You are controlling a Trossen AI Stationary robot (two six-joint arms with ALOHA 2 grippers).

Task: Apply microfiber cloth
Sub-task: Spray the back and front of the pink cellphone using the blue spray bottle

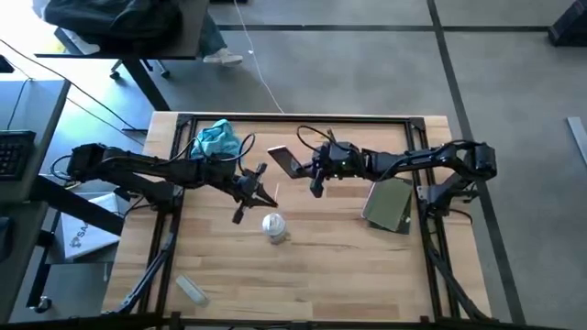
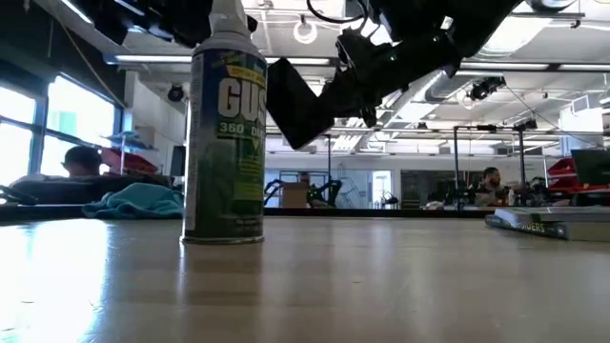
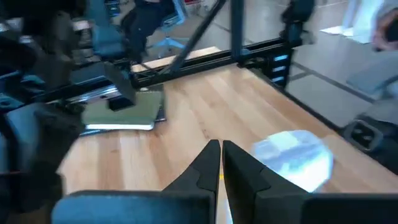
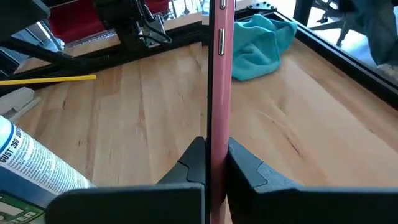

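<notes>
The microfiber cloth (image 1: 215, 139) is a crumpled teal heap lying on the table at its far left (image 4: 261, 37) (image 2: 138, 200); no gripper touches it. My right gripper (image 1: 310, 170) (image 4: 217, 148) hangs over the table's middle, shut on a phone (image 1: 284, 160) with a pink rim and a dark face (image 2: 295, 100). My left gripper (image 1: 248, 191) (image 3: 221, 155) hovers left of the middle, shut with nothing in it, just beyond a spray can (image 1: 273, 225) that stands upright on its base (image 2: 226, 143). My right gripper pinches the phone between its two fingers, one on each flat face, near one end (image 4: 219, 155). The fingers come roughly level from the table's right and lie along the phone. The phone is lifted clear of the table and tilted (image 2: 297, 105).
A flat grey-green pad (image 1: 390, 203) (image 3: 121, 112) lies at the table's right. A small white object (image 1: 193, 289) lies near the front left edge. A black frame (image 1: 303, 117) runs along the table's far edge. Bare wood lies in front of the can.
</notes>
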